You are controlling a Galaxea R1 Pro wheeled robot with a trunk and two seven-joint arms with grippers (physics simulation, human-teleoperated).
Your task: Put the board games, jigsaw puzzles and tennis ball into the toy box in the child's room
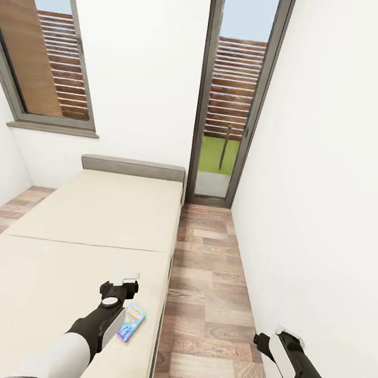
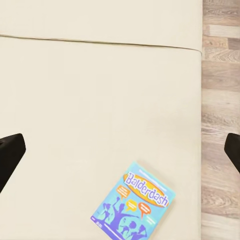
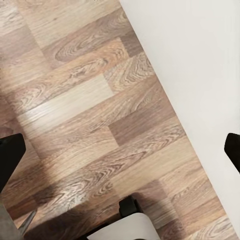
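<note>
The bed (image 1: 88, 223) stretches ahead of the left gripper (image 1: 120, 284), its beige mattress bare apart from one game. The wooden floor (image 1: 208, 312) lies under the right gripper (image 1: 279, 337), which hangs spread and empty beside the white wall (image 1: 319, 201). The left gripper hovers above the mattress, fingers spread wide, holding nothing. The blue Balderdash board game (image 2: 134, 202) lies flat just beside it, near the bed's edge. By my reading it awaits pickup, so the tidying is unfinished.

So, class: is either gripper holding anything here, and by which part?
Nothing is held. The left gripper hangs open above the Balderdash board game; the right gripper is open over the floor.
</note>
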